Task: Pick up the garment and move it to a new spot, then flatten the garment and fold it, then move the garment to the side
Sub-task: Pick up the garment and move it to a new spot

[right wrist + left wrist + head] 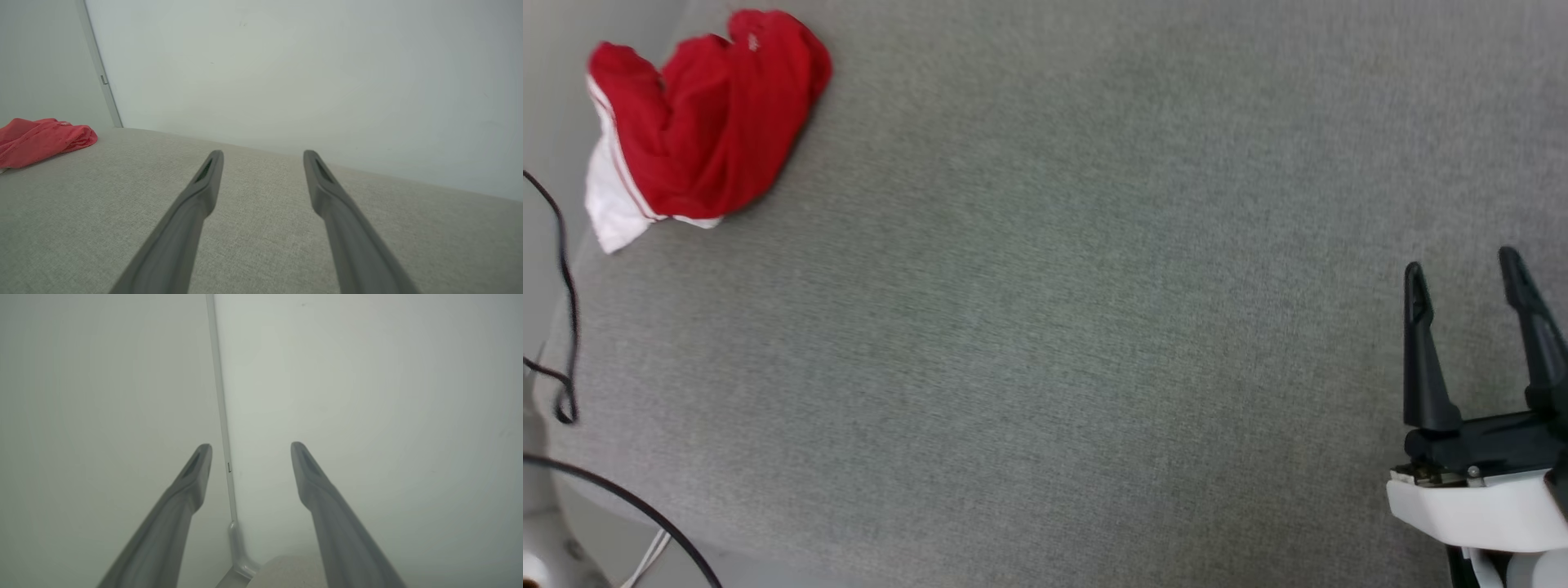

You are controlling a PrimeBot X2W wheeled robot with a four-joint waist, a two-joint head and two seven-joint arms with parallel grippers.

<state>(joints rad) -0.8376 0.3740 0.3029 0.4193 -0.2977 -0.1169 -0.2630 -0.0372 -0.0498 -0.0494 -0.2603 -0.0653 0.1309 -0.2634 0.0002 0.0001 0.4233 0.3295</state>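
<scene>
The left gripper [251, 446] and right gripper [1462, 263] stood wide open and empty, apparently readied for a first grasp, as the garment [703, 122] lay crumpled well apart, far left of the right jaws.

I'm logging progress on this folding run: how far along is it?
Done: nothing visible; the red jersey lies bunched up at the far left of the grey fabric surface, neither flat nor folded. In hand: nothing; the right gripper stands open and empty, apart from it, and the left gripper is open, facing a wall corner. Left: picking it up, moving, flattening, folding and setting aside.
</scene>
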